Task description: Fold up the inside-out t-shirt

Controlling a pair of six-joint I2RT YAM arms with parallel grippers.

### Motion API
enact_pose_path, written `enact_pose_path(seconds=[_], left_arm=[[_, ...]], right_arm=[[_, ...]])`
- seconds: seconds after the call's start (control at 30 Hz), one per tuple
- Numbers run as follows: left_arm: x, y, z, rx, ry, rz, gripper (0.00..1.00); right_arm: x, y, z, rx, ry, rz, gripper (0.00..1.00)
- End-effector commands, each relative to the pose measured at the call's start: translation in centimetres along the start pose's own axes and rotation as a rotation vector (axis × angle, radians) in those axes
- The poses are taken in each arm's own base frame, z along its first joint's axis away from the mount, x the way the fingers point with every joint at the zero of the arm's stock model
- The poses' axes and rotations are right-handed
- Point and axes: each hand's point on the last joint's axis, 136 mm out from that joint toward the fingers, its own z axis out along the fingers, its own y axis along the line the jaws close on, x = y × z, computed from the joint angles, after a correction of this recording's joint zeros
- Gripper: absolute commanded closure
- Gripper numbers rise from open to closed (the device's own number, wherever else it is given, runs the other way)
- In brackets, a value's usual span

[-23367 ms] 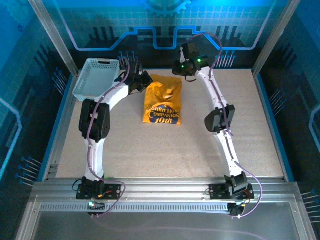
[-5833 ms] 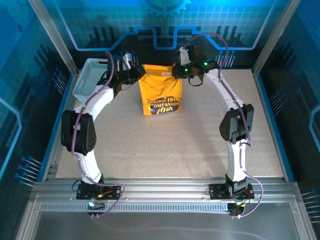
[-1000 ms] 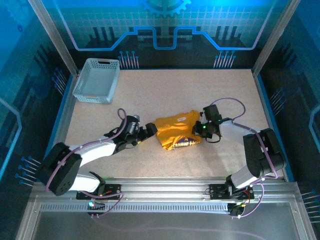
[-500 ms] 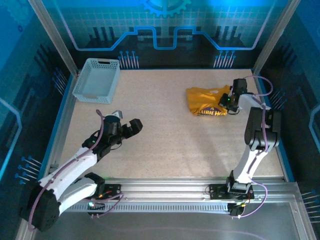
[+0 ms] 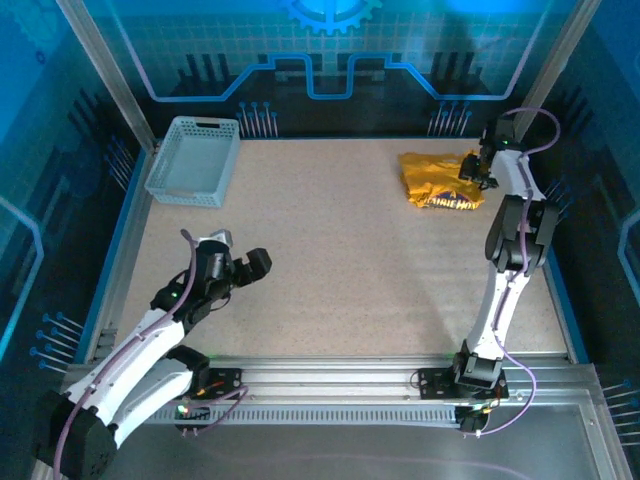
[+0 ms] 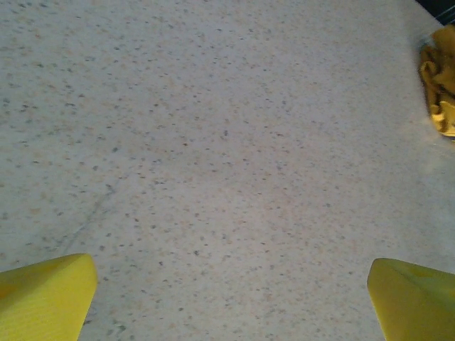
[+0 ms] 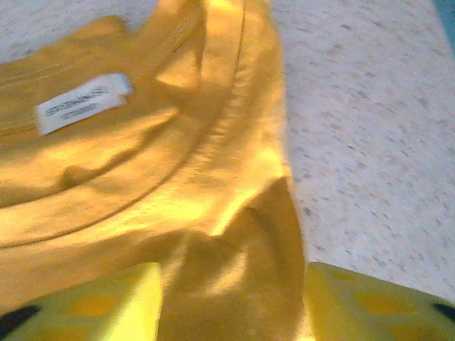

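my two end effectors and the yellow shirt

my right end effector (image 5: 471,168) is way out at the far right side of the surface (image 5: 340,260). it sits at the right edge of the inside-out t-shirt (image 5: 436,178). from my right wrist i see my two yellow fingers (image 7: 85,307) low in the picture, one on each side. they stand apart, so this end effector is open. a bump of yellow cloth fills the gap between them. i cannot tell if the fingers press on it.

the shirt lies folded in a small, rough rectangle in the far right corner of the surface. it is fairly flat, with some wrinkles. from above i see dark and white letters (image 5: 448,203) along its near edge. up close i see the round neck seam and a small white tag (image 7: 82,101) sewn by it.

my left end effector (image 5: 247,267) is on the near left side, well apart from the shirt. it is open wide and holds nothing. from my left wrist i see my two yellow fingertips (image 6: 50,295) in the bottom corners, with bare speckled surface between them. a little bit of the shirt (image 6: 442,85) peeks in at the far right edge of that view.

a light grey basket (image 5: 205,125) sits in the far left corner, far from both end effectors.
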Motion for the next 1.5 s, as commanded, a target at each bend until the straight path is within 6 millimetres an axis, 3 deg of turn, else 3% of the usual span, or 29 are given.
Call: enact_pose_path(seconds=[0.0,0.1,0.2,0.3,0.43,0.57,0.7,0.83,1.03,1.2,1.33,1.47], left_arm=[[-2.8,0.7,-1.3,-0.088,-0.092,0.057,0.01],[-5.6,1.0,-2.3,-0.159,-0.200,0.102,0.01],[-8.9,1.9,-3.5,-0.278,-0.342,0.147,0.01],[-11.8,1.9,-3.6,-0.340,-0.488,0.282,0.01],[-13.8,3.6,-2.2,-0.434,-0.570,0.341,0.01],[-13.7,5.2,1.2,-0.413,-0.470,0.332,0.01],[-12.7,6.6,4.3,-0.315,-0.414,0.310,0.01],[-11.0,7.0,6.5,-0.217,-0.419,0.388,0.01],[-11.1,5.0,6.7,-0.092,-0.505,0.503,0.01],[-10.0,5.5,8.3,-0.033,-0.571,0.536,0.01],[-10.3,5.9,9.1,-0.053,-0.515,0.517,0.01],[-10.7,6.4,9.4,-0.092,-0.496,0.496,0.01]], right_arm=[[-0.4,-2.4,-2.9,0.069,-0.001,0.034,0.32],[-0.8,-1.0,-6.4,-0.009,-0.064,0.042,0.27],[0.1,1.4,-10.1,-0.102,-0.135,0.030,0.24],[2.2,3.6,-13.2,-0.160,-0.217,-0.018,0.23],[5.5,6.0,-16.0,-0.226,-0.378,-0.097,0.07],[9.7,6.5,-15.9,-0.239,-0.464,-0.177,0.00],[15.0,6.6,-14.1,-0.222,-0.479,-0.261,0.00],[18.3,7.2,-12.6,-0.245,-0.506,-0.313,0.00],[18.0,9.3,-12.3,-0.297,-0.639,-0.421,0.00],[17.5,10.9,-12.1,-0.383,-0.652,-0.479,0.00],[16.9,11.0,-12.0,-0.402,-0.671,-0.464,0.00],[16.6,10.5,-10.1,-0.405,-0.672,-0.402,0.00]])
